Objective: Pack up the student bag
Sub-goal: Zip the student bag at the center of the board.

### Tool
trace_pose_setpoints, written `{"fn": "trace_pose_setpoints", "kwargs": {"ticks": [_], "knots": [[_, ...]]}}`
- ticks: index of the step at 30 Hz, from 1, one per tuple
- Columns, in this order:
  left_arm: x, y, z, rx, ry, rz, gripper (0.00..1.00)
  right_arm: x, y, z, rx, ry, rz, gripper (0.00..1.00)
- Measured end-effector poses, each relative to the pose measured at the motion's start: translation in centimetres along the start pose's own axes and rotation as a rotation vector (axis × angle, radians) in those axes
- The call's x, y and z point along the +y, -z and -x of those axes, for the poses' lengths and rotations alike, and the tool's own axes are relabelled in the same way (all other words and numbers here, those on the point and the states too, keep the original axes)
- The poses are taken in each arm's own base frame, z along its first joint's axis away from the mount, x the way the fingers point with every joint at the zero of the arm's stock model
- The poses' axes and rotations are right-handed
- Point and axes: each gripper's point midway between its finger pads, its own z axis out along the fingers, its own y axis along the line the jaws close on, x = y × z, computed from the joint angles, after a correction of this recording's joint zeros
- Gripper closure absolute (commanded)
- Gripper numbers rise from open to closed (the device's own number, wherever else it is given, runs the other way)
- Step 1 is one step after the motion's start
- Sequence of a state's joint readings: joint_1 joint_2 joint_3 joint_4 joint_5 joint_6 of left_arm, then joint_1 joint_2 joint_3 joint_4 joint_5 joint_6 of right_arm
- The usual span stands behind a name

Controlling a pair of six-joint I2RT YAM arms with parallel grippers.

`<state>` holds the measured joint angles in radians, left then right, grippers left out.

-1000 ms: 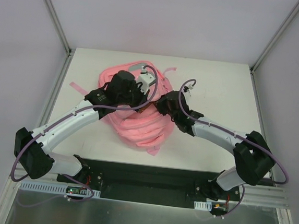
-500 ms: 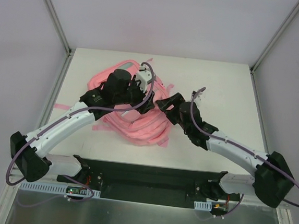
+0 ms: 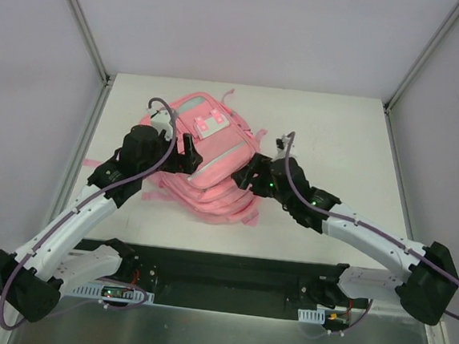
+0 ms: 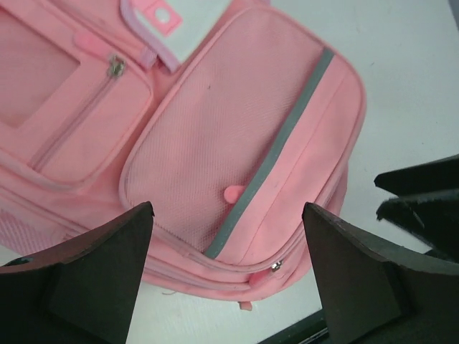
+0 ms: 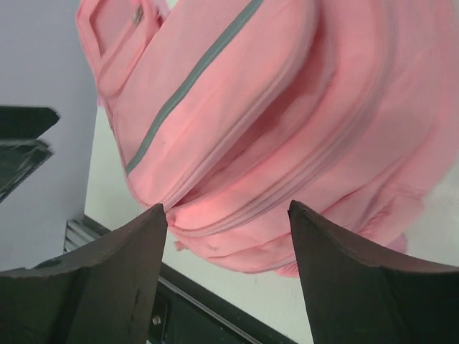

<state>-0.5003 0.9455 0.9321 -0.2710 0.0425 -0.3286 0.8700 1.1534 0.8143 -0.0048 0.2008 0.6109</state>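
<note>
The student bag [image 3: 211, 150], a large pink backpack, lies flat on the white table with its front pockets facing up. Its grey zip strip [image 4: 287, 136] crosses the lower pocket. My left gripper [image 3: 184, 154] stands open at the bag's left side. In the left wrist view the left gripper [image 4: 228, 208] hangs above the bag's lower edge [image 4: 237, 143] with nothing between its fingers. My right gripper [image 3: 247, 176] stands open at the bag's right side. In the right wrist view the right gripper [image 5: 227, 206] frames the bag's zipped edge [image 5: 287, 107] without gripping it.
Loose pink straps [image 3: 93, 162] trail onto the table left of the bag. The black base plate [image 3: 229, 272] runs along the near edge. Metal frame posts [image 3: 83, 143] and grey walls bound the table at the left, right and back.
Both grippers have opened and let go of the bag. The bag has dropped from a lifted, bunched heap to lie flat. The left gripper has moved to the left, and the right gripper toward the near edge.
</note>
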Motion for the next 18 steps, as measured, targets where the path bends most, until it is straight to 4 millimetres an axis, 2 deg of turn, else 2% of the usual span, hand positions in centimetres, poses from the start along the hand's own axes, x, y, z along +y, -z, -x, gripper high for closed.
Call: {"fn": "trace_pose_setpoints", "kwargs": {"ticks": [3, 8, 14, 18], "knots": [[1.2, -0.6, -2.7, 0.068, 0.084, 0.037, 0.21, 2.1, -0.8, -2.8, 0.075, 0.084, 0.026, 0.28], [2.0, -1.1, -5.3, 0.133, 0.201, 0.057, 0.27, 3.5, -1.5, -6.4, 0.147, 0.175, 0.03, 0.28], [3.9, -0.5, -6.3, 0.119, 0.338, 0.11, 0.22, 3.7, -2.2, -7.0, 0.158, 0.203, 0.017, 0.28], [4.3, -0.7, -6.4, 0.112, 0.389, 0.119, 0.26, 4.4, -2.5, -7.4, 0.165, 0.225, 0.025, 0.28]]}}
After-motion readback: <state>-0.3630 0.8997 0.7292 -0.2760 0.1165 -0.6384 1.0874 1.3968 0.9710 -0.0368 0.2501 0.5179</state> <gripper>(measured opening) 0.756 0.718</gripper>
